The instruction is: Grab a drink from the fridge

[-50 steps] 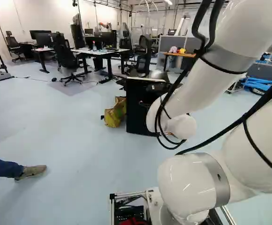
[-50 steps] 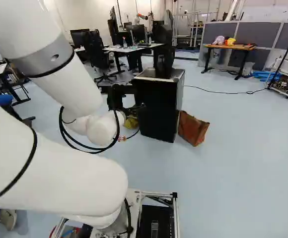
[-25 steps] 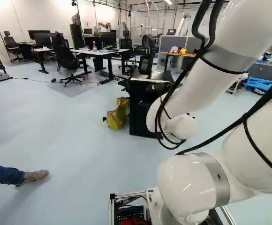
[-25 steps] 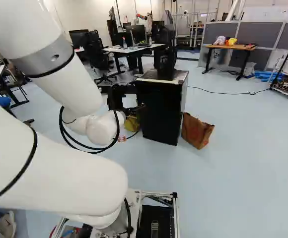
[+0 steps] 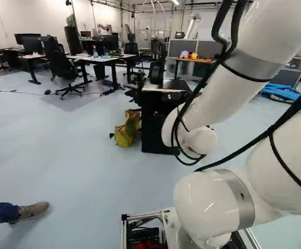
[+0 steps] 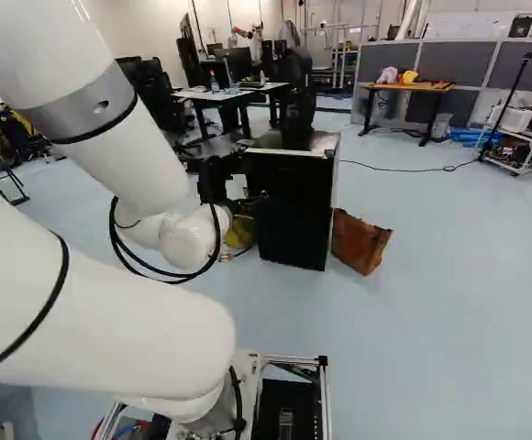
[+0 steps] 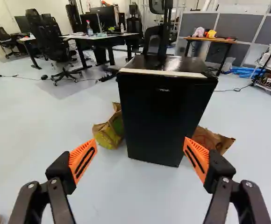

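Base has turned slightly right! Boxy, glossy-topped black fridge point(image 7: 166, 112) stands ahead of the gripper point(image 6: 218, 178), whose ribbed orange pads point(image 7: 82, 160) spread wide apart.

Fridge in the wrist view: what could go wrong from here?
Door grip: the fridge looks shut and I see no handle on its front, so the open gripper may find nothing to hook and slip.
Bags: a yellow bag and a brown bag flank it; door or arm might catch one.
Foot: a person's shoe is near the base, at risk if it turns.
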Robot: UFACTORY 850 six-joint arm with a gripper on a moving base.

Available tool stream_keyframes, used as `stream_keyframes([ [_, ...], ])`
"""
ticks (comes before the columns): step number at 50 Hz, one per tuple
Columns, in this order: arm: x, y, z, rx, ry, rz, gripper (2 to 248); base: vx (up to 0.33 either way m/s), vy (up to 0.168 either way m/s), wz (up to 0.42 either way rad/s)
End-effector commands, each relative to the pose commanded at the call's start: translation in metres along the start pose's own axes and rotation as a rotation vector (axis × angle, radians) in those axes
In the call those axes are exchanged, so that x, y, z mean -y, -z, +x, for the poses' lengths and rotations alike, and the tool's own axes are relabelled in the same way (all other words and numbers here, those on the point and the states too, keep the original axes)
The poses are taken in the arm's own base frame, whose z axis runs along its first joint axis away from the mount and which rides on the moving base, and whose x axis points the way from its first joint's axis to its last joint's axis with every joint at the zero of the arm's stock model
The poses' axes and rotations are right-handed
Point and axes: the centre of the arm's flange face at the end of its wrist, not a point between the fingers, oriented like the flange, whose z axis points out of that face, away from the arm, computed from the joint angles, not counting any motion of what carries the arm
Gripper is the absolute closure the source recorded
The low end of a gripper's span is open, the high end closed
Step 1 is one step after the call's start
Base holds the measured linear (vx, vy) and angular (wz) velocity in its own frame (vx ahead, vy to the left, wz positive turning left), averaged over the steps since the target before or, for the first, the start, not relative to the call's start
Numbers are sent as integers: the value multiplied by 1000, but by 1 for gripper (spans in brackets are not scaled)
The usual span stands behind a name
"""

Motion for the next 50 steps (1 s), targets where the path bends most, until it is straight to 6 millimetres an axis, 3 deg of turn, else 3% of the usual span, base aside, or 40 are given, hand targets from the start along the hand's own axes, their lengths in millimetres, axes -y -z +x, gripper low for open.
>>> stream_keyframes([
  [50, 0, 0, 0, 0, 0, 0, 3, 74, 68, -184],
])
